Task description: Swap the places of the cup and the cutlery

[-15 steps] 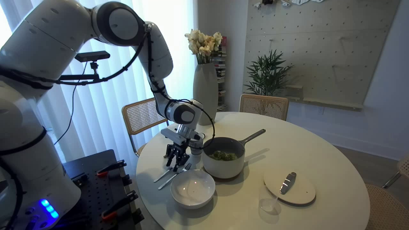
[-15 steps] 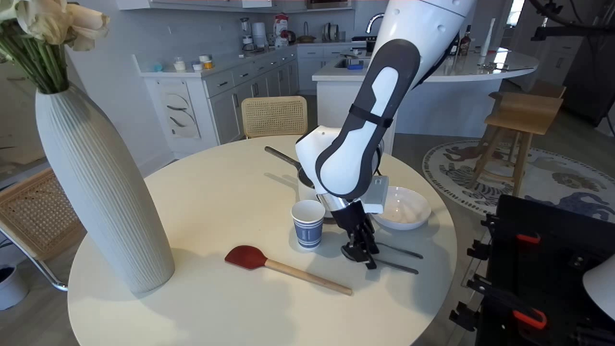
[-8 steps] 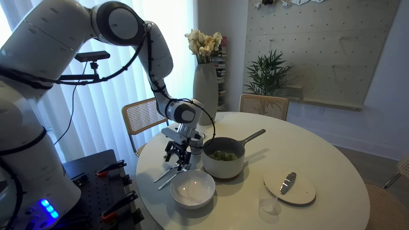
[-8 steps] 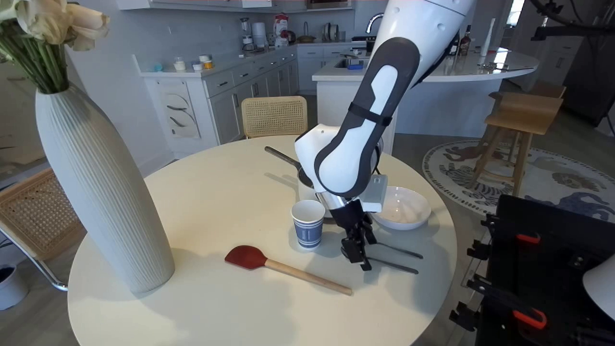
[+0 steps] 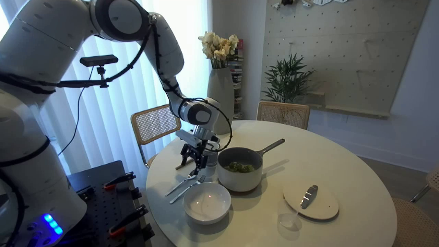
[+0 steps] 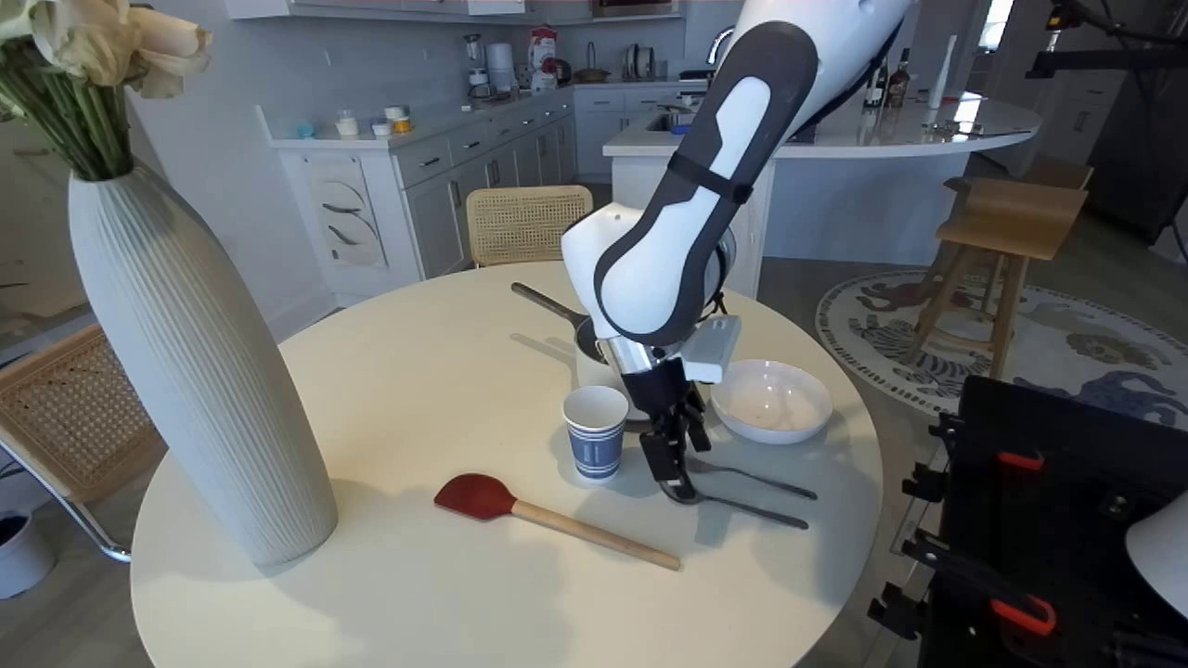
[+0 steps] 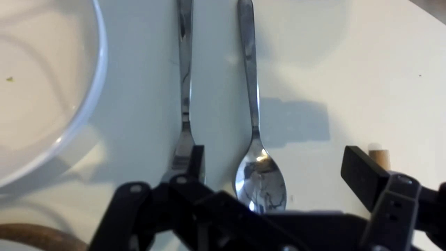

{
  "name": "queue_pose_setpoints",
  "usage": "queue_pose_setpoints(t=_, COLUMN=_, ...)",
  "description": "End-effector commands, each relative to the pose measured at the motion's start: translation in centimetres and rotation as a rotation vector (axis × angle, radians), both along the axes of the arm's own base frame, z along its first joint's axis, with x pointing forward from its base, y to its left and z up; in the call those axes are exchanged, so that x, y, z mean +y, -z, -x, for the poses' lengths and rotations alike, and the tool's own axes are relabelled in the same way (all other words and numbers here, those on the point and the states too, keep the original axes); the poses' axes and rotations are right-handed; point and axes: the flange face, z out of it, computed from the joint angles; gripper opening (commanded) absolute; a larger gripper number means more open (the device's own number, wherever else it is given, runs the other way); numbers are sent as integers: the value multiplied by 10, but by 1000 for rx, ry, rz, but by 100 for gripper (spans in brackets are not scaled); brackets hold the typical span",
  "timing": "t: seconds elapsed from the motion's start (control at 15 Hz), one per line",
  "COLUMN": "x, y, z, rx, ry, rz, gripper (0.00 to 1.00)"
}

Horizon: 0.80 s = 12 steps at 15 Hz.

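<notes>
Round tabletop (image 6: 418, 390) is carrying every task item. Gripper (image 7: 277, 160) is rising, jaws now standing wide apart, holding nothing; this opening is probably freeing it for the next transfer. Spoon (image 7: 261, 177) and fork (image 7: 185, 69) are lying near the robot-side edge; cup (image 6: 596, 450) is standing farther inward, beside the pot (image 5: 240, 178).
</notes>
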Motion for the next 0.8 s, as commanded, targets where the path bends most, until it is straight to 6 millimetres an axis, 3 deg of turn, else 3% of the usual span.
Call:
queue_pose_setpoints(t=0.0, x=4, y=-37, z=4, rx=-50, ry=12, rz=-5, gripper=100)
queue_pose_setpoints(t=0.73, x=12, y=-101, z=24, rx=-206, ry=-8, rz=-20, gripper=100)
